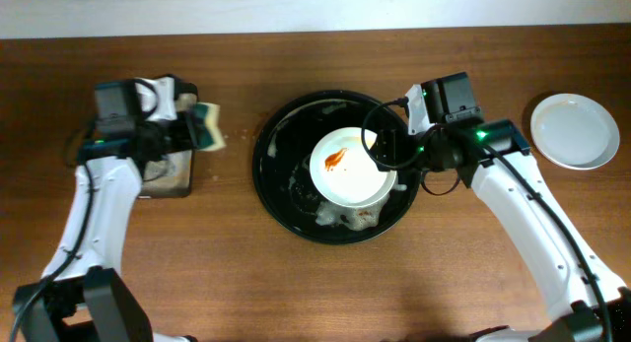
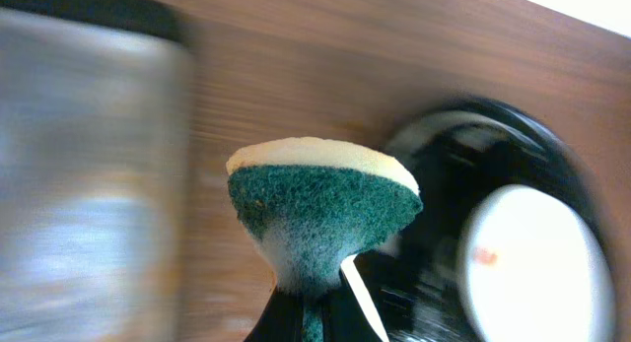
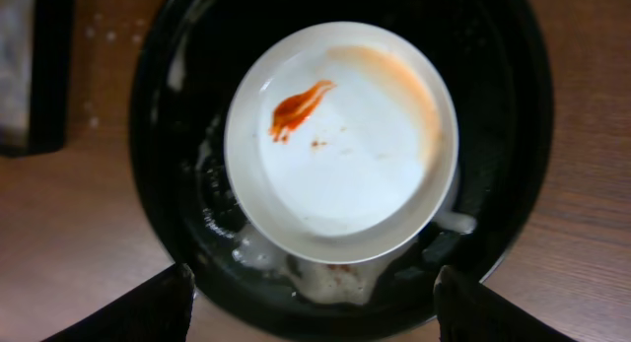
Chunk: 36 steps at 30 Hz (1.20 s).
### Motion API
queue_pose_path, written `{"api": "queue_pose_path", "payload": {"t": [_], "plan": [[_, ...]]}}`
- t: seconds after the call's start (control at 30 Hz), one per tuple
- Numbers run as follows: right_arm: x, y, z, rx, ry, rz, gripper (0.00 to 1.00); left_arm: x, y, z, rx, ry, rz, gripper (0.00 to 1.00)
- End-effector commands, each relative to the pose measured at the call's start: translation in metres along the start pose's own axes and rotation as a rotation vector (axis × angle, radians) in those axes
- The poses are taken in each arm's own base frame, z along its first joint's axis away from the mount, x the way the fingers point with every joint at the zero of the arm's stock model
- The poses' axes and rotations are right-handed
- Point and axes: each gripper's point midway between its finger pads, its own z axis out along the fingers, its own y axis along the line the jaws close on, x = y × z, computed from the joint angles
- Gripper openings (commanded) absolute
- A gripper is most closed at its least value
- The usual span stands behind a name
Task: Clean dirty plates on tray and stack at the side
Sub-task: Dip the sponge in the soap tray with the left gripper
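A white plate (image 1: 350, 172) smeared with orange-red sauce lies on the round black tray (image 1: 266, 160), with a puddle of soapy foam showing below it. In the right wrist view the plate (image 3: 340, 145) sits in the middle of the tray (image 3: 493, 105). My right gripper (image 3: 314, 305) hovers open above the tray, with nothing held. Seen from above, that gripper (image 1: 385, 150) sits over the plate's right edge. My left gripper (image 2: 315, 317) is shut on a green-and-yellow sponge (image 2: 320, 204), held left of the tray (image 2: 444, 165).
A clean white plate (image 1: 575, 131) lies at the far right of the table. A small rectangular tray (image 1: 168, 174) sits under the left arm. Soapy foam and water streaks cover the round tray's floor.
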Motion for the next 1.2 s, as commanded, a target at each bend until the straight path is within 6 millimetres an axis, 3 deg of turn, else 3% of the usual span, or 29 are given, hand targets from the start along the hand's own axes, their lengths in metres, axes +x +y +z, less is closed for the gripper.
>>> {"api": "queue_pose_path", "payload": {"t": [0.0,0.13,0.3,0.6,0.67,0.83,1.0,1.1,1.17], "plan": [[-0.002,0.020,-0.012,-0.093,-0.011,-0.021,0.79,-0.021,0.072,-0.018,-0.334,-0.063,0.133,0.01],[0.001,0.023,-0.012,-0.107,0.000,-0.019,0.79,-0.022,0.104,-0.006,-0.450,-0.034,0.224,0.00],[0.002,0.022,-0.012,-0.105,0.008,-0.016,0.79,0.011,0.133,0.045,-0.454,0.081,0.210,0.00],[0.007,0.021,-0.012,-0.101,0.025,-0.010,0.79,0.063,0.158,0.095,-0.434,0.224,0.171,0.00],[0.007,0.021,-0.012,-0.101,0.025,-0.010,0.79,0.068,0.157,0.098,-0.422,0.235,0.153,0.00],[0.007,0.021,-0.012,-0.100,0.025,-0.010,0.78,0.045,0.130,0.089,-0.304,0.204,0.129,0.00],[0.007,0.021,-0.012,-0.100,0.025,-0.010,0.79,0.036,0.143,0.082,-0.392,0.194,0.141,0.00],[0.007,0.021,-0.012,-0.100,0.025,-0.010,0.78,0.043,0.143,0.083,-0.389,0.221,0.134,0.00],[0.007,0.021,-0.012,-0.100,0.026,-0.009,0.78,0.032,0.138,0.071,-0.392,0.219,0.135,0.00]]}}
